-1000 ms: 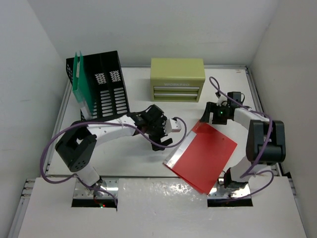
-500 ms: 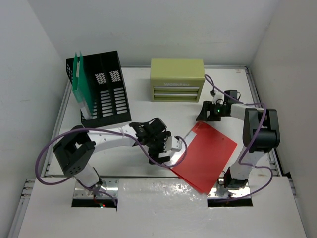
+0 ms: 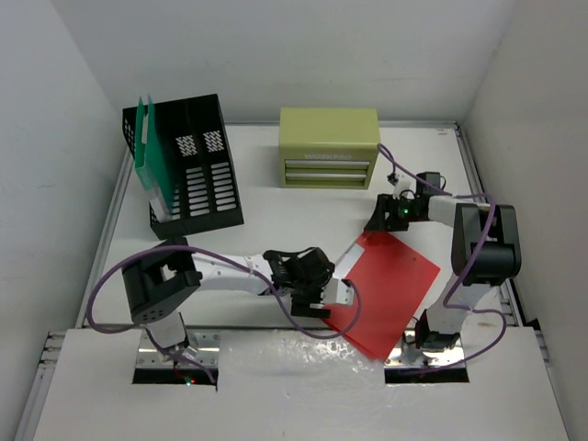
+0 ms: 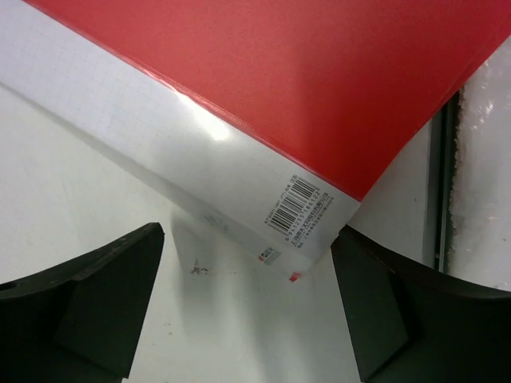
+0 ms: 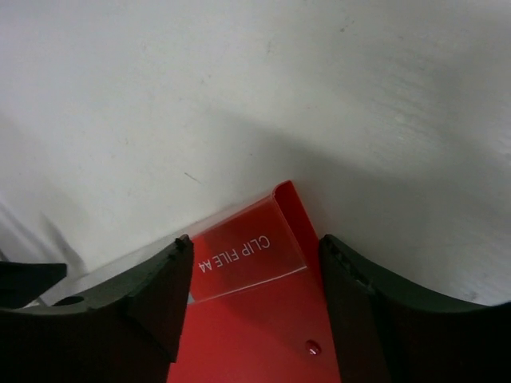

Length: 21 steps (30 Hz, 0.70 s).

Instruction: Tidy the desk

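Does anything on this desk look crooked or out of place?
Yes: the red file lies flat and skewed, diagonal to the edges of the desk, and its near corner seems to stick out past the front edge. The green folder, by contrast, stands filed in the black rack.

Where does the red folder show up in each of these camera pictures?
Top external: folder lies flat on the desk, right of centre.
Left wrist: fills the top; its pale spine strip with barcode crosses the middle.
Right wrist: one corner at bottom centre, label reading CLIP FILE A4.
Shared landmark: that spine strip, along the folder's left edge from above.
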### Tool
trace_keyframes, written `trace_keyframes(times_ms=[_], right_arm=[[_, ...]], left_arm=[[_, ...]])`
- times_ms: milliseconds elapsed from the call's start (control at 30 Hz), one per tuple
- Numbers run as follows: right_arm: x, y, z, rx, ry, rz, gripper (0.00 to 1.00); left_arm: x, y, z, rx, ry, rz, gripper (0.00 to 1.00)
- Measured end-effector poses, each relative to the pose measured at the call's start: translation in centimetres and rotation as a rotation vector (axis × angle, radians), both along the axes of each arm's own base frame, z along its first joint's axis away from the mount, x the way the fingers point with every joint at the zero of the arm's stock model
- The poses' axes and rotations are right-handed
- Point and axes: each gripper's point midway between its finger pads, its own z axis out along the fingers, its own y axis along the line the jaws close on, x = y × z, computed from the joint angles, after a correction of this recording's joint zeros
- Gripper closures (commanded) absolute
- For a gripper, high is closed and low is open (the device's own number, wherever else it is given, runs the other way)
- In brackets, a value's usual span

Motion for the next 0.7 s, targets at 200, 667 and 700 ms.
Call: trace_keyframes(times_ms=[200,667,700], right_arm=[[0.7,-1.6,-0.7,-0.073,-0.034,-0.023,0.73],[2.5,-3.0,1.2,-0.118,-0.15,-0.062,1.0],[2.3,-2.9,1.2,-0.117,-0.149,-0.062,1.0]], left_arm=[[0.4,-0.5,-0.1,-0.001,-0.008,0.037,0.3],[4.3,2.4,-0.2,-0.008,0.115,0.2,0.24],[4.5,3.0,-0.2,-0.002,0.129,0.204,0.23]])
